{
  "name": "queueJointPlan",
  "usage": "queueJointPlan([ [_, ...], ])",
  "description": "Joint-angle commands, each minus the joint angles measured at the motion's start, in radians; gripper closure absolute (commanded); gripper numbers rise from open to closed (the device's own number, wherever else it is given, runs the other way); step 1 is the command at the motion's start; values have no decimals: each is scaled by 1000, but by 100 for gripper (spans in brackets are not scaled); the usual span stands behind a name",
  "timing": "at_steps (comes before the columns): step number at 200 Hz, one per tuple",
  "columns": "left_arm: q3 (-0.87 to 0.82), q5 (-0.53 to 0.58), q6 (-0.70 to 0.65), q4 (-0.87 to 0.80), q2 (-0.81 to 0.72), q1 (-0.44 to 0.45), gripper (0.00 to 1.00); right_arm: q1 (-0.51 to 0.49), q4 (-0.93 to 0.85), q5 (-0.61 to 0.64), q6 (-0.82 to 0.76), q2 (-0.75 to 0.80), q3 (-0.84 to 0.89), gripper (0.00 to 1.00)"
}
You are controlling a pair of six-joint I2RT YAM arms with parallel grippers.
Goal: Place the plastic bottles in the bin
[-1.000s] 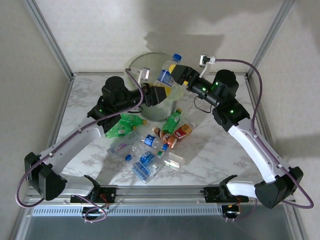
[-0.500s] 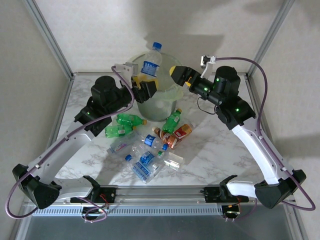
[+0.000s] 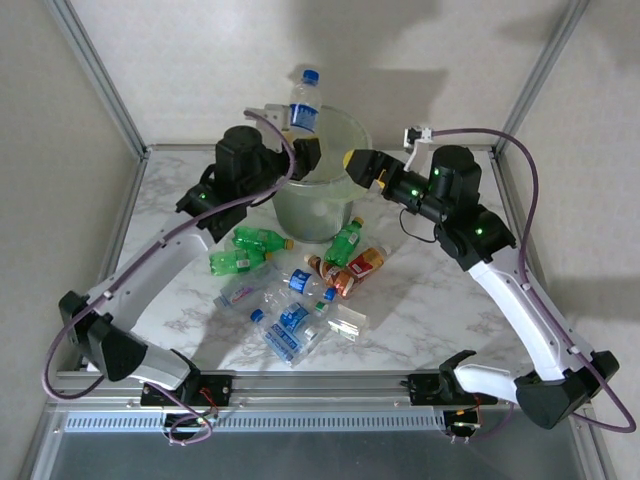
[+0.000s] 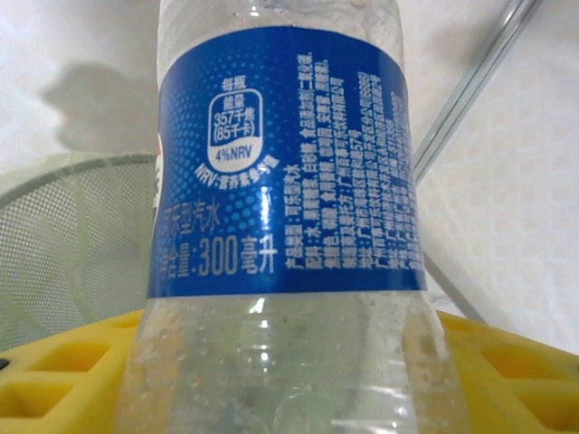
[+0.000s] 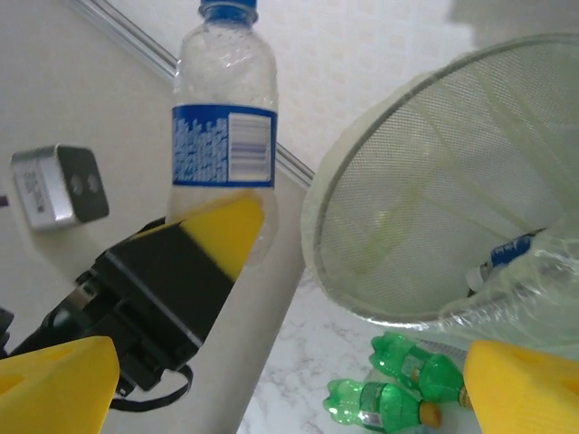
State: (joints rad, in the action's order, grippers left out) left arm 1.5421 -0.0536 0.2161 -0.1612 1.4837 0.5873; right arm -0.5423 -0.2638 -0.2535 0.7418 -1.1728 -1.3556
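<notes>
Left hand (image 3: 303, 150) pinches a clear blue-labelled bottle (image 3: 303, 100) by its lower body, upright and cap up, over the far left rim of the pale-green bin (image 3: 318, 210). Right hand (image 3: 357, 164) hangs spread wide at the bin's right rim, gripping nothing. Other bottles (image 3: 290, 290) lie scattered on the table (image 3: 430, 300), nearer than the bin.

clear bottle (image 5: 223, 117): upright, clamped by left tool (image 5: 226, 228) | bin (image 5: 407, 181): just beside

The bottle (image 4: 280, 362) is clear glossy plastic, its label (image 4: 280, 163) shiny; the bin (image 5: 425, 208) is translucent, finely meshed plastic.
</notes>
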Motion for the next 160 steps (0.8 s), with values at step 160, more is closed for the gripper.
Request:
queueJointPlan([
  [160, 142, 12, 81, -175, 147, -60, 19, -7, -208, 154, -81, 49, 88, 3],
])
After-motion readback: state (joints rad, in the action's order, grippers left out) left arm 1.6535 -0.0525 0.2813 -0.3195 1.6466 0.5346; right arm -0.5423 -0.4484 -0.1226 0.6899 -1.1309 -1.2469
